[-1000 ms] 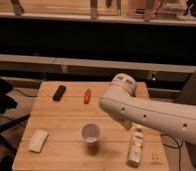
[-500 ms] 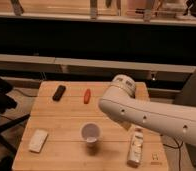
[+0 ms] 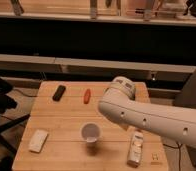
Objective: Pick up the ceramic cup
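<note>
The ceramic cup (image 3: 90, 134) is a small white round cup standing upright on the wooden table (image 3: 61, 117), near its front middle, and nothing touches it. My white arm (image 3: 141, 115) reaches in from the right, its rounded joint hanging above the table just right of and behind the cup. The gripper itself is out of view, past what the arm shows, with its jaws standing wide. Every object on the table lies free.
A long white bottle (image 3: 136, 147) with a label lies at the front right, partly under the arm. A flat white block (image 3: 38, 140) sits front left, a black object (image 3: 59, 92) back left, an orange-red object (image 3: 86, 95) back middle. Dark equipment (image 3: 1, 97) stands left of the table.
</note>
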Controlling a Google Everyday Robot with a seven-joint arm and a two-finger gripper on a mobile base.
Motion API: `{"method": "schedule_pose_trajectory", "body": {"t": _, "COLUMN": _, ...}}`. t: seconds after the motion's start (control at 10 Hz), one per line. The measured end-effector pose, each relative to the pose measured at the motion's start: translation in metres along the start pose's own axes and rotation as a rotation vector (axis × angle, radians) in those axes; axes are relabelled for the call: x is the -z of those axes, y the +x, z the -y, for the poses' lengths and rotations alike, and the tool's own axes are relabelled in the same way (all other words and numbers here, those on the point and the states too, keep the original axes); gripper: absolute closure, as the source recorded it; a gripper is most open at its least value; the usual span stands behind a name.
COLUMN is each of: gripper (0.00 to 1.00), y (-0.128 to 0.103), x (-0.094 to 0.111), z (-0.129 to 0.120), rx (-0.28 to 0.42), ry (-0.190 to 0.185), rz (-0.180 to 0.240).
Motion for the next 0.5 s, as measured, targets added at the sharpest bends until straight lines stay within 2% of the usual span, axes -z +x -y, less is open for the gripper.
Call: {"method": "schedule_pose_trajectory", "body": {"t": 0.5, "gripper": 0.20, "y": -0.0075, "x": -0.0050, "z": 0.0025, "rx": 0.070, "ry": 0.023, "rz": 0.015}}
